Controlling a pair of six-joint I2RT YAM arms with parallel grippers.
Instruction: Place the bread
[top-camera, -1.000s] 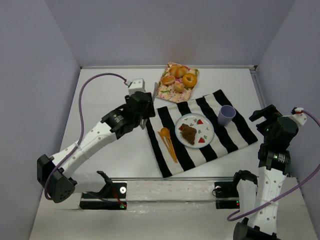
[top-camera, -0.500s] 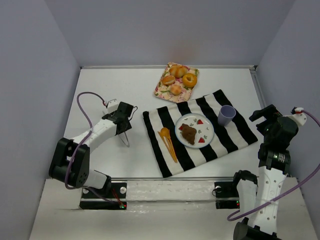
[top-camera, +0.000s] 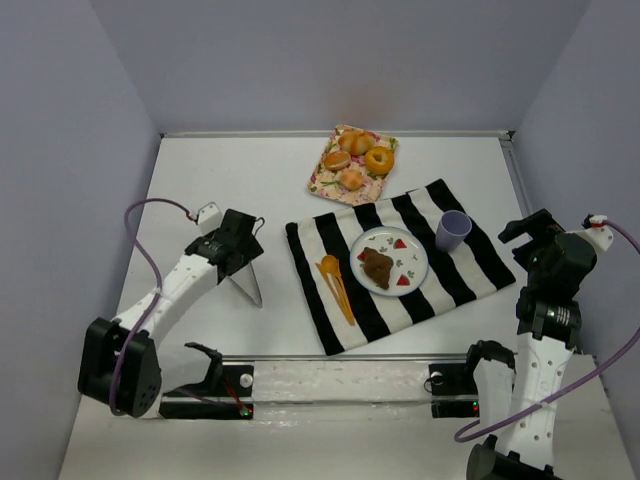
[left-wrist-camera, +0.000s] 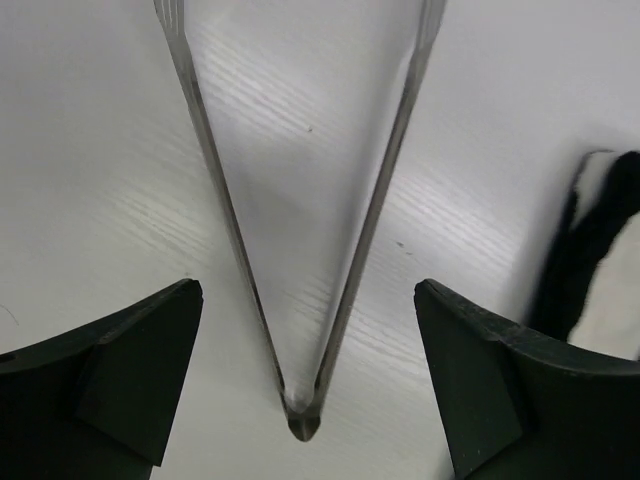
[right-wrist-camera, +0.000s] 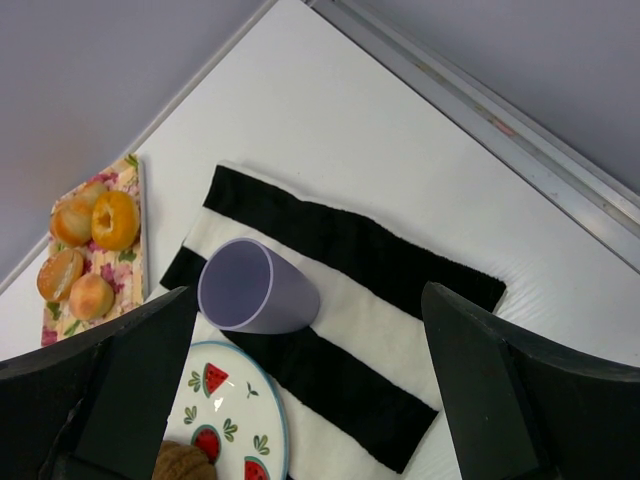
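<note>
Left gripper (left-wrist-camera: 308, 300): fingers spread wide and gripping nothing, pointing down low over the white table (top-camera: 200, 180).
Slim V-shaped metal tongs (left-wrist-camera: 302, 415): flat on the table directly beneath that hand, in the gap between its fingers and touching neither. The closed end points toward the table's front edge and the two arms fan away from it. They look parked off the place setting, where they foul nothing.
Dark brown, rough-surfaced wedge of bread (top-camera: 376, 267): well off to the left gripper's right, lying on the round white plate with watermelon print (top-camera: 415, 262), with no finger near it.
Black-and-white striped cloth (top-camera: 470, 265): its near edge is just to the right of the left hand and shows at the margin of the left wrist view. It carries the plate as a place mat.
Right gripper (right-wrist-camera: 308, 292): fingers wide apart and empty, held high at the table's right side, apparently kept clear of the work.
Lilac plastic cup (right-wrist-camera: 255, 288): standing on the cloth below and ahead of the right hand, just beside the plate.
Orange plastic cutlery (top-camera: 335, 285): on the cloth, between the left hand and the plate.
Floral tray of golden buns (top-camera: 325, 180): beyond the left hand, off the cloth.
Stage: with the bread on the plate and both hands empty, the placing looks complete.
</note>
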